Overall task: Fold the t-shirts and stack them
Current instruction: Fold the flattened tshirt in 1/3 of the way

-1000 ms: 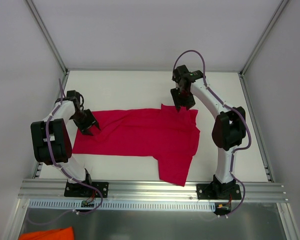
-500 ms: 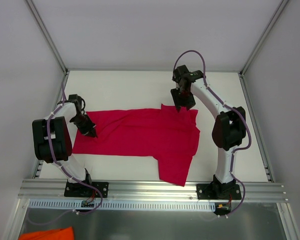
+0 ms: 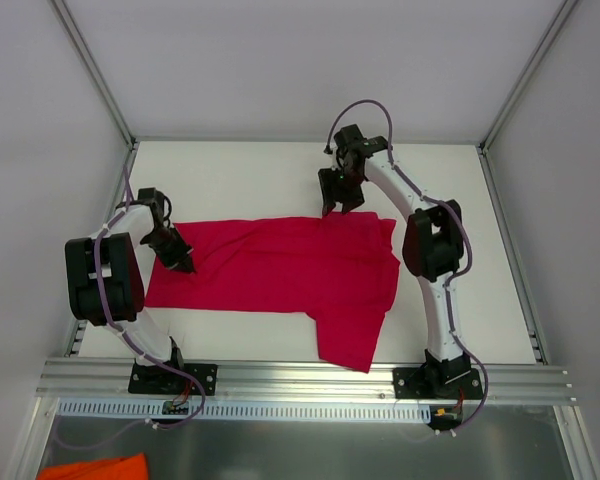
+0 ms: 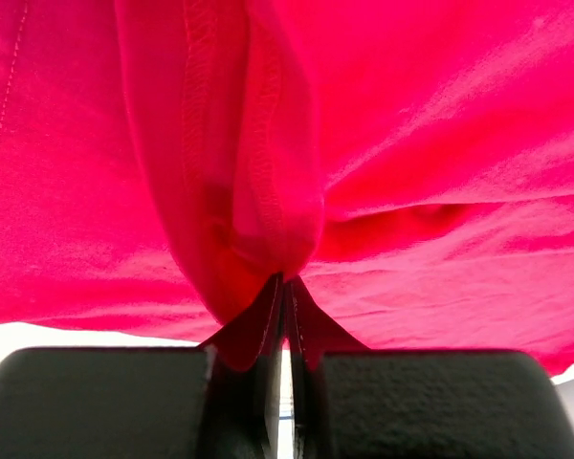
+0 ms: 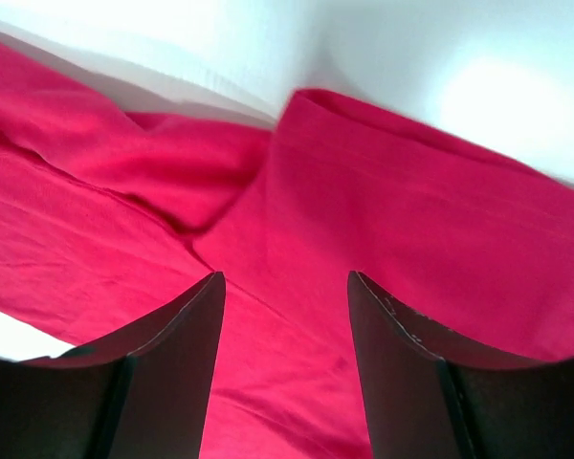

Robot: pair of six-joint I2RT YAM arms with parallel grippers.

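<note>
We saw the shirt (image 3: 280, 270) lying spread across the middle of the table (image 3: 230, 175), one sleeve pointing toward the near edge. Our left gripper (image 4: 283, 285) pinched a hemmed fold at the shirt's left end. Our right gripper (image 5: 285, 287) hung over its far edge, fingers spread.

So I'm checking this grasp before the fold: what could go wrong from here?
The left gripper pinches only a small bunched fold of the t-shirt; the thin fabric may slip out when pulled. The right gripper is open above the far edge, so lifting now could drag it lopsided.
</note>
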